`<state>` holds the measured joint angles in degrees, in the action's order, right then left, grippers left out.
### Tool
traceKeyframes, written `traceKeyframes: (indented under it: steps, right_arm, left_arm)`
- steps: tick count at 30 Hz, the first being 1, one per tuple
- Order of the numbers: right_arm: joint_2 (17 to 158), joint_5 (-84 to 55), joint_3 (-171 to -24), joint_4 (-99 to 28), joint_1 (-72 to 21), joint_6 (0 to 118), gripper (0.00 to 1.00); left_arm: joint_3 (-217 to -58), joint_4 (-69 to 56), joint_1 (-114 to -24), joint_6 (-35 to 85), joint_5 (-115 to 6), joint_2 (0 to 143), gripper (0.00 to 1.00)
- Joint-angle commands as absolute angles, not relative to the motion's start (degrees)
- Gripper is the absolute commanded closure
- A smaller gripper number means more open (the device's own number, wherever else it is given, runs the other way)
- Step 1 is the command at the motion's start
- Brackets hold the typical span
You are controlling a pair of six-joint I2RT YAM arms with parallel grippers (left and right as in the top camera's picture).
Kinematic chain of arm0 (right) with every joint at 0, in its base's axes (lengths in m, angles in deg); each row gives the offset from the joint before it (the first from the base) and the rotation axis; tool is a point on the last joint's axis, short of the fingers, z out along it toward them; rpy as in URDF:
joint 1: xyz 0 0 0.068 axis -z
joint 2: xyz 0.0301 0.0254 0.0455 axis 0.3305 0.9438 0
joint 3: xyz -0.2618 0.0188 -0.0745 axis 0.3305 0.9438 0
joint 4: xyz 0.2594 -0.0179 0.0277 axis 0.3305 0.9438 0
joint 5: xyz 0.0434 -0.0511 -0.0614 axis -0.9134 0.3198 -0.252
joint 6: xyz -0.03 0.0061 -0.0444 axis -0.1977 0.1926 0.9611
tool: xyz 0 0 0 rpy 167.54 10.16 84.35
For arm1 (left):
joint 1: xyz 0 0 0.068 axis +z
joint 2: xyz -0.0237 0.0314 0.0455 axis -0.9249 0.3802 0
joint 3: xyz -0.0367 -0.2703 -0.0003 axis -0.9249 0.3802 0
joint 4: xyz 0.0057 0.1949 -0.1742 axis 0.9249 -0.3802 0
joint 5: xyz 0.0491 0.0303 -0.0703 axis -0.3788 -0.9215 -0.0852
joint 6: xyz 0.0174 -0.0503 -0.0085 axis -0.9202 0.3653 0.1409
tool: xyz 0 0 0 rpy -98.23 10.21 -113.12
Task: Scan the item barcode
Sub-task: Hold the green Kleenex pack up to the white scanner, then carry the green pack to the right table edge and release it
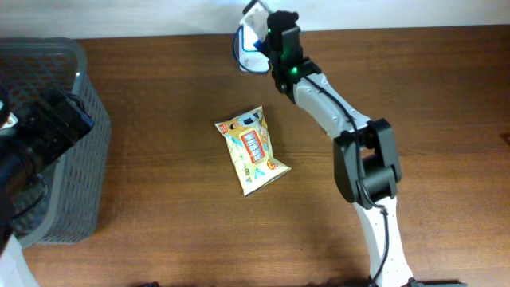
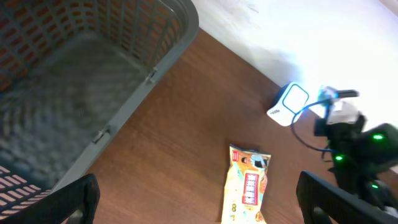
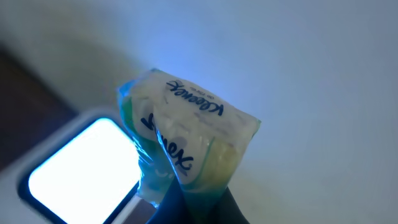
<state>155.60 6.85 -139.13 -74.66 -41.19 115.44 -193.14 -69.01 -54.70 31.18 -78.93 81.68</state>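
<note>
My right gripper is shut on a small Kleenex tissue pack and holds it just above the lit window of the barcode scanner. From overhead, the right gripper sits at the table's far edge, with the pack over the scanner. The left wrist view shows the same scanner glowing blue, far off. My left gripper is open and holds nothing. Its fingers hang above the basket.
A grey mesh basket stands at the left, and its rim shows in the left wrist view. A yellow snack bag lies flat mid-table, also seen as the snack bag between my left fingers' view. The left arm hovers over the basket.
</note>
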Motion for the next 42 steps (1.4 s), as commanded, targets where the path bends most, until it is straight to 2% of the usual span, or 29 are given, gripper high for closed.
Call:
traceKeyframes:
  steps: [1,8,14,18,24,30,36,42]
  right_arm:
    - [157.02,7.97,-139.46,-75.25,-41.38,121.98,0.96]
    - [157.02,6.92,-139.46,-73.77,-43.09,118.53,0.96]
    - [155.88,17.74,-140.83,-76.54,-42.34,99.38,0.96]
    - [150.42,20.95,-141.14,-71.74,-38.24,84.19,0.96]
    - [142.18,14.85,-141.14,-51.54,-25.86,62.29,0.96]
    - [141.72,8.14,-141.12,-32.28,-10.87,47.62,0.96]
    - [145.00,7.05,-139.72,-22.36,3.84,46.90,0.96]
    - [147.01,7.01,-136.31,-23.30,12.67,46.90,0.96]
  left_arm:
    - [-193.45,-69.03,-54.46,31.64,-79.17,81.35,0.01]
    - [-193.45,-69.03,-54.46,31.64,-79.17,81.35,0.01]
    - [-193.45,-69.03,-54.46,31.64,-79.17,81.35,0.01]
    - [-193.45,-69.03,-54.46,31.64,-79.17,81.35,0.01]
    - [-193.45,-69.03,-54.46,31.64,-79.17,81.35,0.01]
    - [-193.45,-69.03,-54.46,31.64,-79.17,81.35,0.01]
    - [-193.45,-69.03,-54.46,31.64,-79.17,81.35,0.01]
    - [-193.45,-69.03,-54.46,31.64,-79.17,81.35,0.01]
